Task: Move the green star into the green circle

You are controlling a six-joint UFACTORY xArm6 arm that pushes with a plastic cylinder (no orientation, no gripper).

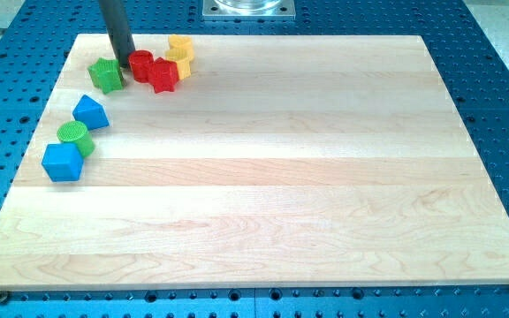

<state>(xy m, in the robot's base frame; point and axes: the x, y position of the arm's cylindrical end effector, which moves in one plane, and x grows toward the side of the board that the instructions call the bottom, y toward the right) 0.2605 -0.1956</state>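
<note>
The green star (106, 75) lies near the view's top left of the wooden board. The green circle (75, 136) is a short green cylinder lower down on the left side, between two blue blocks. My tip (124, 62) stands just right of the green star, in the gap between it and a red cylinder (140, 64), touching or nearly touching the star's upper right side. The rod rises out of the view's top.
A red star (163, 76) sits right of the red cylinder. Two yellow blocks (180, 49) lie behind them. A blue triangular block (90, 112) lies above the green circle and a blue cube (62, 162) below it. The board's left edge (34, 150) is close by.
</note>
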